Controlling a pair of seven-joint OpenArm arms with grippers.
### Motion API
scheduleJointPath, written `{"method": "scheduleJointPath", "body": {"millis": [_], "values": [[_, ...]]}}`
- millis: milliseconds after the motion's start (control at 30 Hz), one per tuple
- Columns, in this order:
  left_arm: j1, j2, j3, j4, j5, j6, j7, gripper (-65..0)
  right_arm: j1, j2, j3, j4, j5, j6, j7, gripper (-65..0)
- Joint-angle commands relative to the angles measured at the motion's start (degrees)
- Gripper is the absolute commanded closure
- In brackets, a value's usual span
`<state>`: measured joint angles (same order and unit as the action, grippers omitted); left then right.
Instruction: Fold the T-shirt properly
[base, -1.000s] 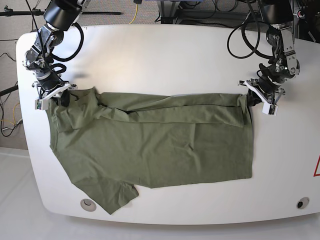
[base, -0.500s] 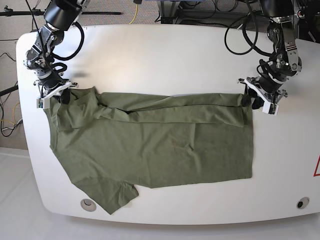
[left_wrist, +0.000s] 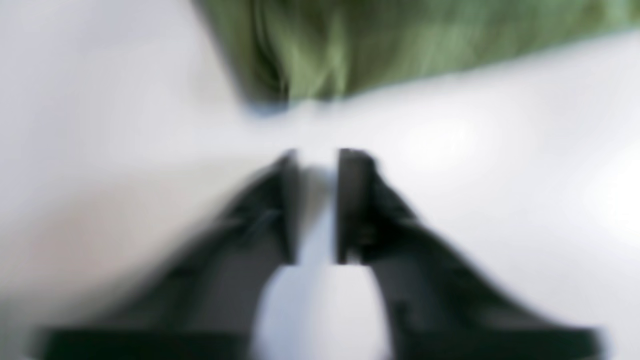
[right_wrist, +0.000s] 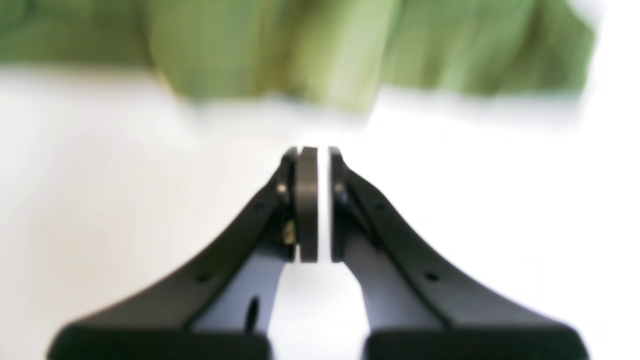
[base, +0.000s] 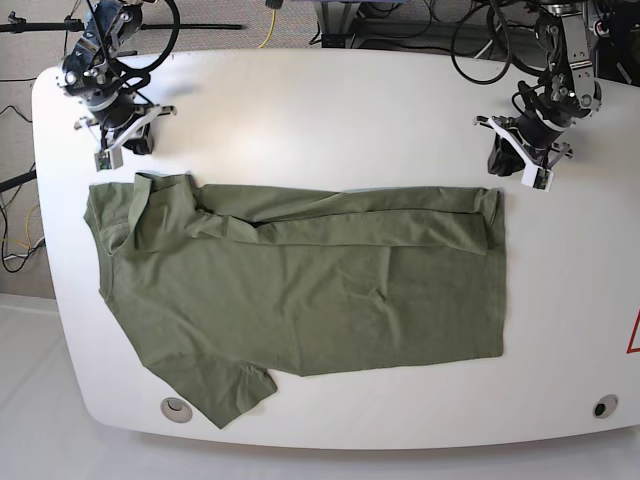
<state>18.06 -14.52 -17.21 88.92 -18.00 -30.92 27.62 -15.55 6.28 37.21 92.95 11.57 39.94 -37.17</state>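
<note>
Beyond the T-shirt's (base: 300, 285) far edge, left gripper (base: 500, 162) and right gripper (base: 133, 143) hover closed, empty.

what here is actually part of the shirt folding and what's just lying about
Part of the job:
T-shirt
left gripper, shut, clear of the cloth
right gripper, shut, clear of the cloth
white table

Just lying about:
cables behind the table

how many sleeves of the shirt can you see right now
1. A single sleeve sticks out at the near left corner of the T-shirt in the base view. The other sleeve is probably hidden under the fold along the far edge.
</note>
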Motion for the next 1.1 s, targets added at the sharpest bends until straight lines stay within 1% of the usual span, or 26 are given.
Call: {"method": "scheduleJointPath", "body": {"millis": [0, 200, 300, 400, 600, 667, 800, 867, 933, 1000, 1067], "values": [[0.9, -0.59, -2.13, 1.22, 0.29, -0.64, -0.37, 0.0, 0.84, 1.05, 1.21, 3.29, 0.36, 0.06, 2.72, -2.6], [0.63, -1.07, -2.62, 0.84, 0.44, -1.02, 0.29, 0.0, 1.81, 1.95, 2.08, -0.43, 0.22, 0.06, 4.47, -2.1], [0.2, -1.5, -1.83, 0.97, 0.2, -0.82, 0.44, -0.1, 1.98, 2.76, 2.04, -1.37, 0.22, 0.06, 4.82, -2.2], [-0.16, -1.79, -1.0, 1.16, -0.09, -0.34, 0.87, -4.3, 1.98, 3.41, 1.96, -1.48, 0.24, 0.06, 4.79, -2.3], [-0.39, -1.93, -0.76, 1.19, -0.19, 0.54, 2.88, -13.9, 2.04, 3.33, 2.09, -1.21, 0.41, 0.06, 4.81, -2.6], [-1.27, -1.41, -0.73, 0.78, -0.21, 0.91, 5.05, -22.1, 2.01, 2.89, 2.33, -1.65, 0.62, 0.06, 4.77, -2.5], [-1.84, -1.14, -0.61, 0.56, -0.27, 1.51, 6.13, -28.9, 2.19, 2.7, 2.35, -1.86, 0.39, 0.06, 4.9, -2.5], [-2.07, -1.02, -0.55, 0.43, -0.32, 1.55, 6.63, -31.1, 2.19, 2.65, 2.36, -1.85, 0.08, 0.06, 4.89, -2.4], [-2.2, -0.87, -0.48, 0.38, -0.41, 1.6, 7.16, -32.0, 2.14, 2.56, 2.35, -1.72, -0.34, 0.06, 4.99, -2.4], [-1.62, -0.9, -0.33, 0.13, -0.79, 1.13, 6.75, -31.9, 1.91, 1.41, 2.86, -1.61, -3.45, 0.06, 4.28, -2.2], [-1.68, -0.81, -0.26, 0.15, -0.8, 1.05, 6.78, -30.1, 1.97, 1.06, 2.96, -1.53, -4.37, 0.06, 4.19, -2.2]]}}
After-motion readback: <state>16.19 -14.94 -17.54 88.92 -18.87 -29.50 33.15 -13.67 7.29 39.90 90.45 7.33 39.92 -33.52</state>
